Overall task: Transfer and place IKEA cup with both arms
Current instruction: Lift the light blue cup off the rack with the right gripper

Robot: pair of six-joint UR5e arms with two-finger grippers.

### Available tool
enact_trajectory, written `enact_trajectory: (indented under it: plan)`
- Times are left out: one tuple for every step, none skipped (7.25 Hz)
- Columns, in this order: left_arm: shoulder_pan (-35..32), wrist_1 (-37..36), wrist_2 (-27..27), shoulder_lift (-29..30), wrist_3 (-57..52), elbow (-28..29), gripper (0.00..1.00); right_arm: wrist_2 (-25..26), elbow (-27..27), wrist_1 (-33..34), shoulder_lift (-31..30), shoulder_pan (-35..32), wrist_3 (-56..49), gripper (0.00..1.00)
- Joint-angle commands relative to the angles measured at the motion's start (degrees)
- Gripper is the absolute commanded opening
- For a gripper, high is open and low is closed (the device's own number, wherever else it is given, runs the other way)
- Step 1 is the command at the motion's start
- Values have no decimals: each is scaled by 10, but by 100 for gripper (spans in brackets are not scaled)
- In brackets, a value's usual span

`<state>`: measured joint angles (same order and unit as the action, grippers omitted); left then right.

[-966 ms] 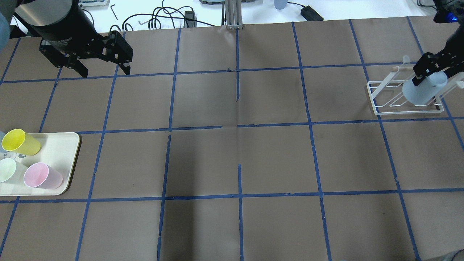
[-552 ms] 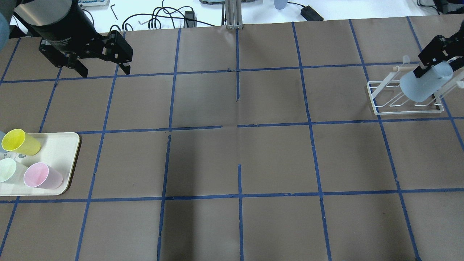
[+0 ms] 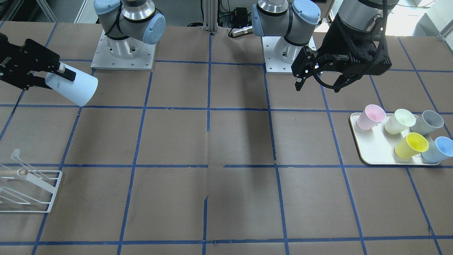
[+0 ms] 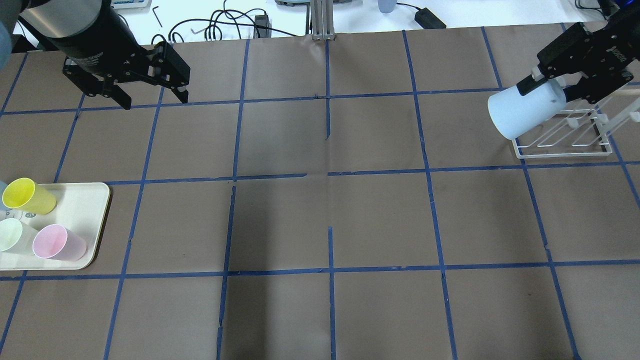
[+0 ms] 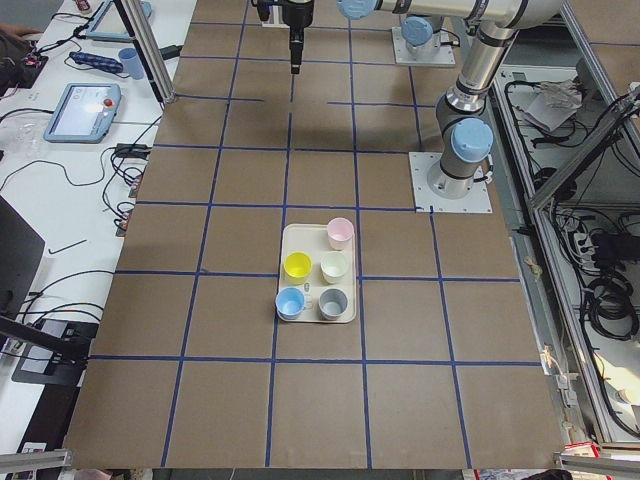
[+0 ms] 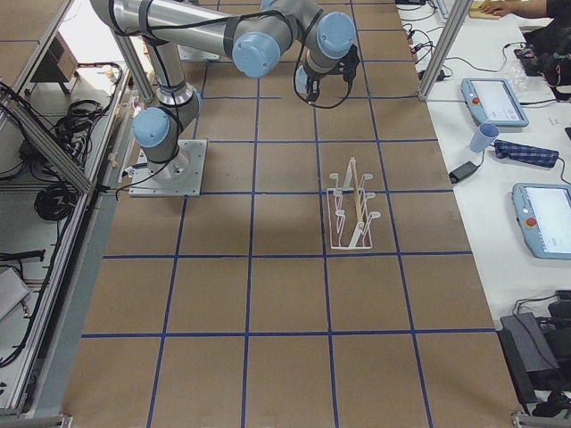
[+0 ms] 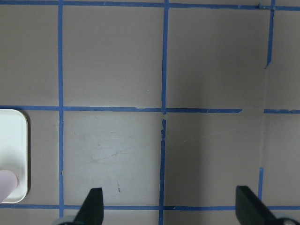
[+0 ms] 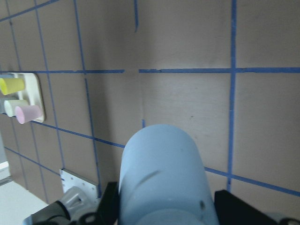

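Note:
My right gripper (image 4: pixel 550 90) is shut on the pale blue IKEA cup (image 4: pixel 522 112) and holds it tilted on its side in the air, away from the white wire rack (image 4: pixel 565 145). In the front-facing view the cup (image 3: pixel 72 88) hangs clear of the table with my right gripper (image 3: pixel 53 76) on its base end. The right wrist view shows the cup (image 8: pixel 164 178) between the jaws. My left gripper (image 4: pixel 154 100) is open and empty over the far left of the table; it also shows in the front-facing view (image 3: pixel 317 86).
A cream tray (image 3: pixel 371 156) on my left side holds a pink cup (image 3: pixel 371 117), a pale green cup (image 3: pixel 400 121), a grey cup (image 3: pixel 427 122), a yellow cup (image 3: pixel 412 144) and a blue twin cup (image 3: pixel 439 148). The rack (image 3: pixel 24 191) stands empty. Cables lie beyond the table's far edge.
My right gripper has lifted the blue cup up off the rack and carried it towards the table's middle, tipping it further over. My left gripper has shifted slightly.

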<state>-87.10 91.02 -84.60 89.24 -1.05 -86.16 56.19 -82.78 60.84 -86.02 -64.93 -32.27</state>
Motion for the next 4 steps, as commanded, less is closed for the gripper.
enact_trajectory:
  plan:
    - [28,22,97,-8,0,-4,100,-123,-1,-85,-9,-36,4,56]
    - [58,39,169,-13,0,-10,100,-188,-7,-119,-10,-48,2,56]
    - [71,38,210,-16,-20,-32,100,-229,-8,-133,-10,-62,4,56]
    - [81,38,269,-21,-41,-64,100,-287,-8,-155,-10,-84,4,56]
